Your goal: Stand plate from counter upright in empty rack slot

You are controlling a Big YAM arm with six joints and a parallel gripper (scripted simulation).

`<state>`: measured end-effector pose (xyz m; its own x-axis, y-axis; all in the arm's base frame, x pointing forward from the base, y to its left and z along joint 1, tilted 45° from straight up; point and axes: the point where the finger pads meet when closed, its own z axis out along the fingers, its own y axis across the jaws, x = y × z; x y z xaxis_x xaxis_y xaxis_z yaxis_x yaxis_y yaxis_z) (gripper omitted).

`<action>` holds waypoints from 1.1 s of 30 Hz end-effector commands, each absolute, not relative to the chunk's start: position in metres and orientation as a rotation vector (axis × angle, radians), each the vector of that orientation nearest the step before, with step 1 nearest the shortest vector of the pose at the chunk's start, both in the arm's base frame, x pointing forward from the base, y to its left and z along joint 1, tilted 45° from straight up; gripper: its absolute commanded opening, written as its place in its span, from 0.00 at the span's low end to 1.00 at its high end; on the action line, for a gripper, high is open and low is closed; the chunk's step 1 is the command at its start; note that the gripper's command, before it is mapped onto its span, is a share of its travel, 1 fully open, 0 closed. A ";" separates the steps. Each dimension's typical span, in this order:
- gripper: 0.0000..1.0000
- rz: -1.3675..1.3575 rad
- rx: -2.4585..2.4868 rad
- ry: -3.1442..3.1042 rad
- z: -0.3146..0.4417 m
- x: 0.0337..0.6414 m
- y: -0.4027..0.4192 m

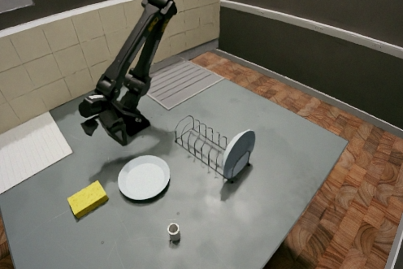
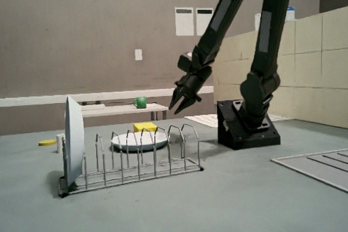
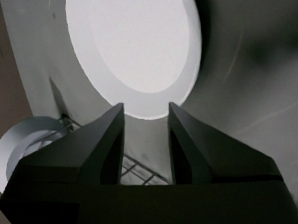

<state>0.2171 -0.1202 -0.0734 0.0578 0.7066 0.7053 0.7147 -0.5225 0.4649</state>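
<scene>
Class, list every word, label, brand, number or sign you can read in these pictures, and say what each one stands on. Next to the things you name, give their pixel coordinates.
No text can be read for certain.
Yellow labels on the arm (image 1: 122,62) (image 2: 224,10): dark triangle marks, their small print too blurred to read.
Arm's base (image 1: 142,127) (image 2: 231,143): a small pale mark in the top view, too small to read.
Two wall sheets: dark bands at the top, no readable words.

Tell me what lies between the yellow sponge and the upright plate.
Between the yellow sponge and the upright plate lie the flat plate and part of the dish rack, as the top view shows.
</scene>
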 end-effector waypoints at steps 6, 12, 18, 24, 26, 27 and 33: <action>0.26 -1.512 -2.277 -1.538 -0.085 0.223 -0.117; 0.26 -1.510 -2.273 -1.525 -0.094 0.220 -0.101; 0.26 -1.509 -2.273 -1.525 -0.105 0.220 -0.091; 0.26 -1.509 -2.273 -1.525 -0.110 0.220 -0.085; 0.26 -1.509 -2.273 -1.525 -0.113 0.220 -0.082; 0.26 -1.509 -2.273 -1.525 -0.114 0.220 -0.081; 0.26 -1.510 -2.274 -1.530 -0.119 0.221 -0.078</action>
<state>0.2183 -0.0791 -0.1156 0.0516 0.7072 0.7052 0.7193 -0.5161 0.4650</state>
